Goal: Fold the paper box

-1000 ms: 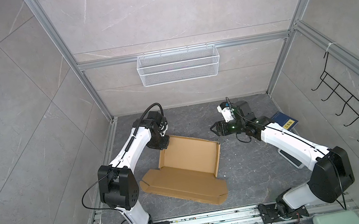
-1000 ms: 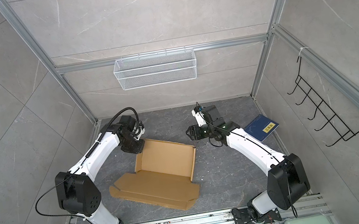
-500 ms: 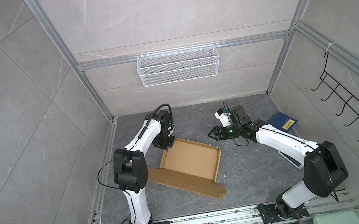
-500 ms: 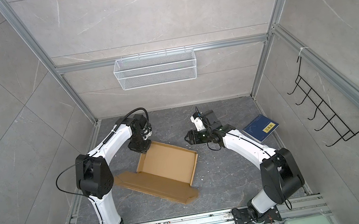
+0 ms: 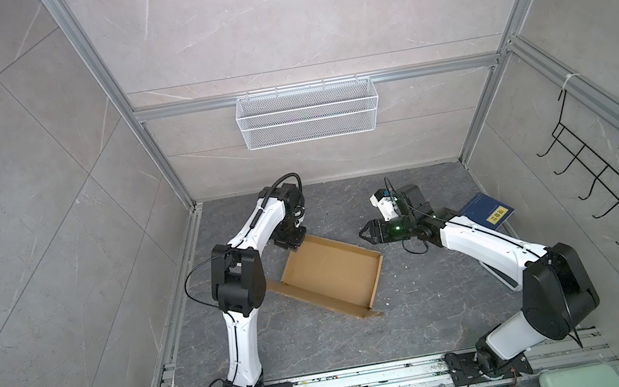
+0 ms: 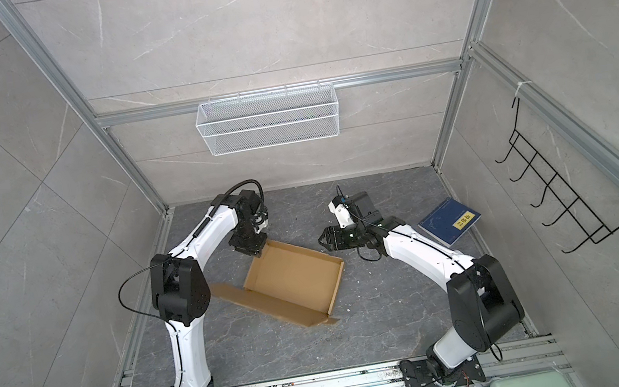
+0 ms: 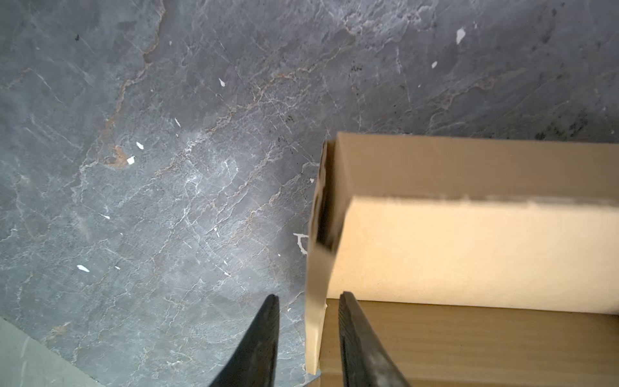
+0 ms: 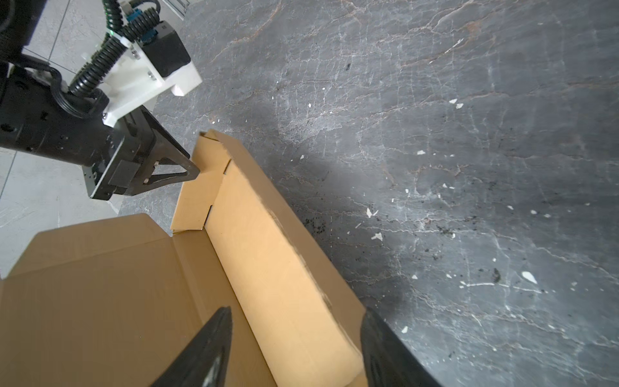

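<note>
We are holding our left claw (image 7: 310,295) narrowly parted astride a corner wall of the paper box (image 5: 331,273), not pinching it. Our right claw (image 8: 297,309) is hovering wide and empty just beside that open box.

paper box (image 5: 329,275) is showing plain brown cardboard all over, no print; its lit wall is reading lighter tan in the left wrist view. floor (image 5: 324,348) is showing dark grey marble with pale and rusty veins plus white flecks. book (image 5: 480,209) is showing dark blue with a yellow label. left gripper (image 7: 308,296) and right gripper (image 8: 296,310) are both showing black fingers. left arm (image 5: 262,227) and right arm (image 5: 484,246) are showing white links with black joints. green light (image 5: 396,227) is glowing by the right wrist. wire basket (image 5: 307,112) is showing white mesh, wall rack (image 5: 610,189) black. walls (image 5: 21,164) are showing light grey tile with thin white veins.
</note>
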